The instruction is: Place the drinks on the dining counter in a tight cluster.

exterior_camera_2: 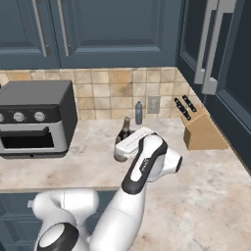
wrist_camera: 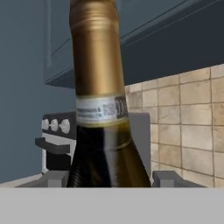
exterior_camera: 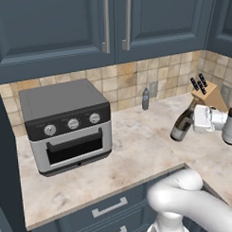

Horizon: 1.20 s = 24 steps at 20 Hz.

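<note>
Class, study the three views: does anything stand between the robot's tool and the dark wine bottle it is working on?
Nothing visible does. The tool is already at the wine bottle, which tilts on the marble worktop; in the hand view the bottle's neck rises directly between the fingertips. The toaster oven and knife block stand off to either side.

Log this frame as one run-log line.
phase: lifting | gripper: shut on wine bottle | bottle: tilted | grey-blue bottle: upright by backsplash

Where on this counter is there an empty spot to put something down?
The biggest bare patch of the marble worktop lies between the toaster oven and the wine bottle in the gripper. The front right corner is bare too. It's tighter at the back, by the small grey-blue bottle and knife block.
</note>
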Motion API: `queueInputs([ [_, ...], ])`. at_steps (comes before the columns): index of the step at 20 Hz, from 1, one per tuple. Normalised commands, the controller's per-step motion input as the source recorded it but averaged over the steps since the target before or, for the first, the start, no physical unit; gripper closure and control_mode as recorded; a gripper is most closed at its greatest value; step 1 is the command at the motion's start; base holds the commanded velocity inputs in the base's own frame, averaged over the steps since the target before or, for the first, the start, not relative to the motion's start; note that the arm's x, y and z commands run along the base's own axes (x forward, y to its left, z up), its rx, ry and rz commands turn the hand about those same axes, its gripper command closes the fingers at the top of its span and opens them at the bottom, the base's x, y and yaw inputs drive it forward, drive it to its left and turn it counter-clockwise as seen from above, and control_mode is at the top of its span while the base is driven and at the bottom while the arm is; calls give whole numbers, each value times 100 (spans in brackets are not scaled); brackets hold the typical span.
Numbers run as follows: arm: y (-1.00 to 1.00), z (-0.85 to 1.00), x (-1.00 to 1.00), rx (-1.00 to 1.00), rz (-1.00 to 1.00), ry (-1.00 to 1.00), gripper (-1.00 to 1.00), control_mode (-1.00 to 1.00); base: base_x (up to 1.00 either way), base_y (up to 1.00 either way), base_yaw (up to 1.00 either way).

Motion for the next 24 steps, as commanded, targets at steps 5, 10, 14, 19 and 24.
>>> queueInputs([
  [5,41,9,-41,-12,0,-3,100,-100,0,0,0],
  [10,34,10,-37,-5,0,2,100,-100,0,0,0],
  [14,35,4,-34,0,0,4,100,-100,0,0,0],
  [19,36,5,-24,-5,0,1,100,-100,0,0,0],
  [24,17,0,-12,-5,0,0,100,-100,0,0,0],
])
